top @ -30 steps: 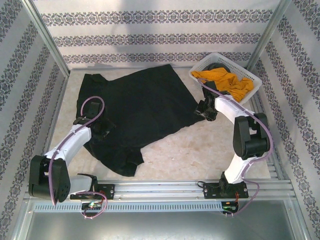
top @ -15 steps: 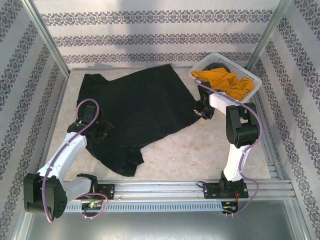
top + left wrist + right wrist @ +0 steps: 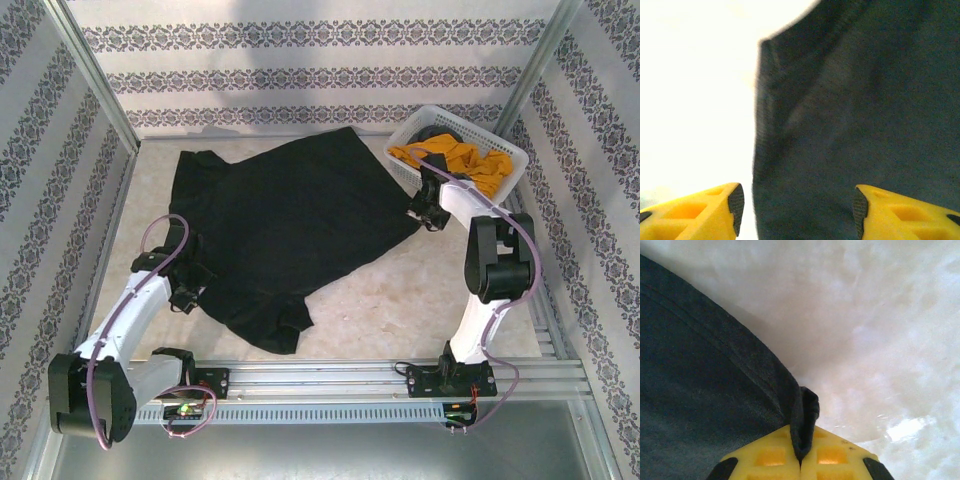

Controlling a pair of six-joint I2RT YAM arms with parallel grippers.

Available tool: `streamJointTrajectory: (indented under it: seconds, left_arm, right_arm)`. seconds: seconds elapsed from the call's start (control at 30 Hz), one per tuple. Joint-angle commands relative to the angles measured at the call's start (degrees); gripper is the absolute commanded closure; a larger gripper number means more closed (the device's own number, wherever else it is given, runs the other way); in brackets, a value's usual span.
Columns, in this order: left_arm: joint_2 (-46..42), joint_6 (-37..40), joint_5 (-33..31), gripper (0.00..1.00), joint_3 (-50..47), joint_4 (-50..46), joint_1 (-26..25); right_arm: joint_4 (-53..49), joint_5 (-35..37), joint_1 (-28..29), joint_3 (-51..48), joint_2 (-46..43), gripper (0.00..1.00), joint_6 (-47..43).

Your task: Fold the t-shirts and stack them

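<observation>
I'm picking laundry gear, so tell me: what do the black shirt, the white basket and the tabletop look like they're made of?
Black t-shirt: soft matte knit, likely cotton jersey; it creases and shows a stitched hem.
Basket: white, probably moulded plastic, with a rigid open lattice.
Table: pale, marble-patterned, slightly glossy; stone or laminate, can't tell.

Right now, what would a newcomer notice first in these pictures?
A black t-shirt sprawls across the table, its right edge pinched in the shut right claw. At the far right corner, a mustard-orange t-shirt sits bunched in a white basket. The left claw hangs open over the black shirt's left side.
</observation>
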Motion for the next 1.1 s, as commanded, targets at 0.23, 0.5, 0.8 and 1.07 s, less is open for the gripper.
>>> streamJointTrajectory:
  seconds: [0.23,0.5,0.8,1.07]
  left_arm:
    - [0.57,-7.24,3.29,0.57,-7.71,3.43,0.65]
    - [7.84,-6.76,3.05,0.62,-8.03,10.64,0.47]
    - [19.17,-2.04,-0.37,0.94,-3.39,13.75,4.13]
    - [22.49,12.43,-1.25,0.9,5.26,14.84,16.16]
  right_arm:
    - [-0.76,-1.45,0.06,-1.44,-1.95,1.0,-2.16]
    - [-0.69,-2.24,2.6,-1.59,-1.76,1.0,-1.64]
    - [-1.42,-2.13,4.98,-3.64,-4.32,1.0,-1.18]
    - [-1.97,-6.39,8.53,-8.12,-7.56,1.0,1.57]
